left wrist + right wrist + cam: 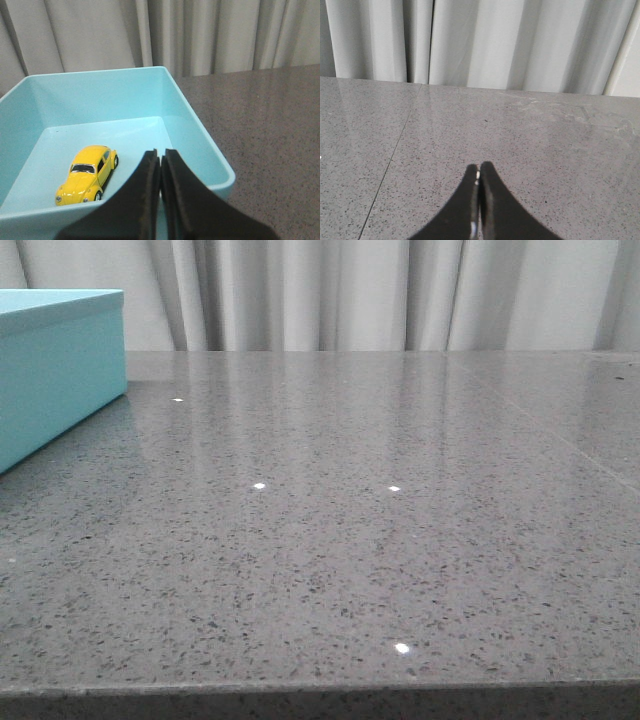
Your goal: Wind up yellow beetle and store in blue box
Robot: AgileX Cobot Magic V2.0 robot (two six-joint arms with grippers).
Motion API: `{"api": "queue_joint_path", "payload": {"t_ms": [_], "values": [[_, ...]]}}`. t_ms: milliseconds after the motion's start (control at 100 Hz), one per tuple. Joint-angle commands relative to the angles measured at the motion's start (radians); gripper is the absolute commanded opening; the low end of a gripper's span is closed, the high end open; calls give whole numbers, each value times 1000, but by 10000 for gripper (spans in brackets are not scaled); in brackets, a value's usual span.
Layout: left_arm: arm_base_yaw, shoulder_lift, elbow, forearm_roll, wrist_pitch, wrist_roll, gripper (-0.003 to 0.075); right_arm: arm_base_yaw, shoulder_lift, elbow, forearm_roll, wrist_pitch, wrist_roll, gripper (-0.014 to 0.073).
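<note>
The yellow beetle (87, 174) already lay inside the blue box (200, 130); both grippers' jaws were together, empty, so only retreat seemed left.

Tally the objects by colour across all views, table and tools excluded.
Yellow: 1, the yellow beetle, lying inside the box
Blue: 1, the blue box, open on top
Total: 2

Pale grey pleated curtain (380, 295) across back; polished grey speckled stone tabletop (350, 560), small light glints
</note>
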Motion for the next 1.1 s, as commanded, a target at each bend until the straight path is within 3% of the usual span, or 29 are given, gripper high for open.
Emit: {"api": "queue_joint_path", "payload": {"t_ms": [0, 270, 500, 700, 980, 1090], "values": [[-33, 1, -13, 72, -55, -52, -20, 4, 9, -22, -77, -29, 1, -115], [-56, -65, 66, 600, -72, -605, -20, 4, 9, -22, -77, -29, 1, -115], [-56, -167, 192, 828, -171, -838, -20, 4, 9, -22, -77, -29, 1, -115], [-56, -208, 267, 840, -277, -844, -20, 4, 9, -22, -78, -29, 1, -115], [-56, -208, 267, 876, -299, -844, -20, 4, 9, -22, -78, -29, 1, -115], [-56, -208, 267, 804, -299, -844, -20, 4, 9, -22, -78, -29, 1, -115]]}}
